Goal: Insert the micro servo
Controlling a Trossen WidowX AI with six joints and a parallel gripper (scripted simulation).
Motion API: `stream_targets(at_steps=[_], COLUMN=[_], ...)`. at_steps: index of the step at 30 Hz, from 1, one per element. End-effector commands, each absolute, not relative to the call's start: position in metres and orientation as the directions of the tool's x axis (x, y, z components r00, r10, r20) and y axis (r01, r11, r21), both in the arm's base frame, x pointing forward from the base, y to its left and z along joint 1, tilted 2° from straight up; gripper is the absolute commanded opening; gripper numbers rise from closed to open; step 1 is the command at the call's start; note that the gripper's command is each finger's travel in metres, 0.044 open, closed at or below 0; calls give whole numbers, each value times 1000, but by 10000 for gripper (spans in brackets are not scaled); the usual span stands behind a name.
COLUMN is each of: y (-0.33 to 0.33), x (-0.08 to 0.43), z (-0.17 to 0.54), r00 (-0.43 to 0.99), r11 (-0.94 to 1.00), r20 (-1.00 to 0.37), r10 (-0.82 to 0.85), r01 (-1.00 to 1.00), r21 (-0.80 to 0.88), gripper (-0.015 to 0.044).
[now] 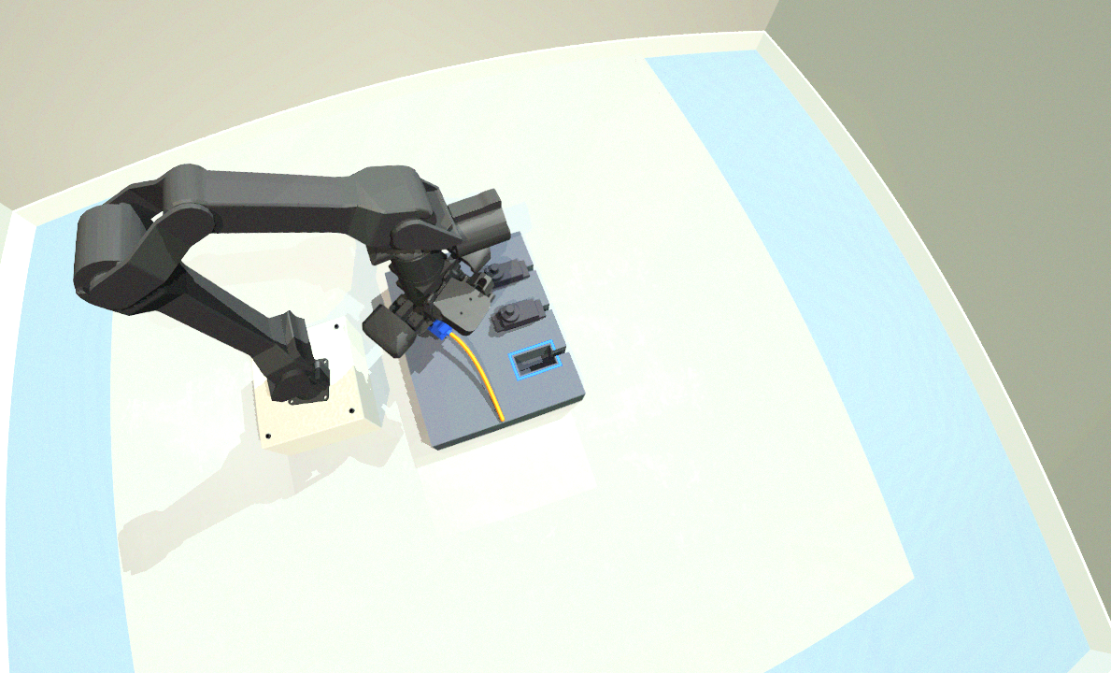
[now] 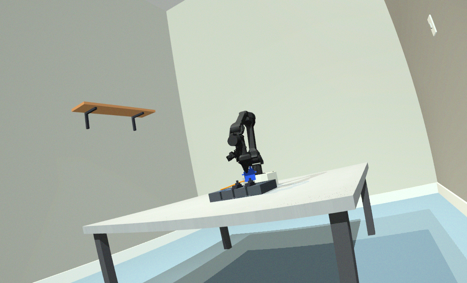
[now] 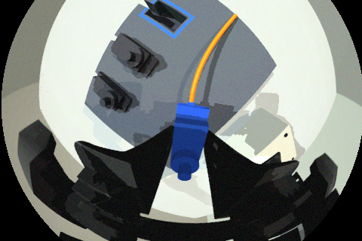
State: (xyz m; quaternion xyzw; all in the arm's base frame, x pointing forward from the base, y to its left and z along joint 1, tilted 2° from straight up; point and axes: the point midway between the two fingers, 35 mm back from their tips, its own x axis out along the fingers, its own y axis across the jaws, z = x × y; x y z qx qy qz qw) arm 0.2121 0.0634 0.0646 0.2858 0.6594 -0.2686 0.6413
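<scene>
Pincer (image 3: pixel 189 132) grips blue servo (image 3: pixel 188 139) (image 1: pixel 440 328) (image 2: pixel 249 174) — shaft visible only in wrist view.

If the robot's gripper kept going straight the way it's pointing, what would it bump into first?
Probably the grey deck, just under the blue servo it's holding. The gap is hard to judge.

A yellow cable (image 1: pixel 480 368) curves from a blue motor (image 1: pixel 440 328) across the gray block (image 1: pixel 450 401), beside the blue-outlined pocket (image 1: pixel 534 360).
</scene>
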Motion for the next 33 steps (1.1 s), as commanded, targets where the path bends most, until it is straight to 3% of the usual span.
stream_targets(at_steps=[1, 22, 33], y=[62, 74, 36], x=[211, 233, 241], z=[74, 75, 74], r00=[6, 8, 9], r11=[694, 694, 694], r20=[-999, -999, -999], r10=[34, 35, 32], r01=[719, 719, 719], r21=[28, 31, 29], gripper=[0, 0, 0])
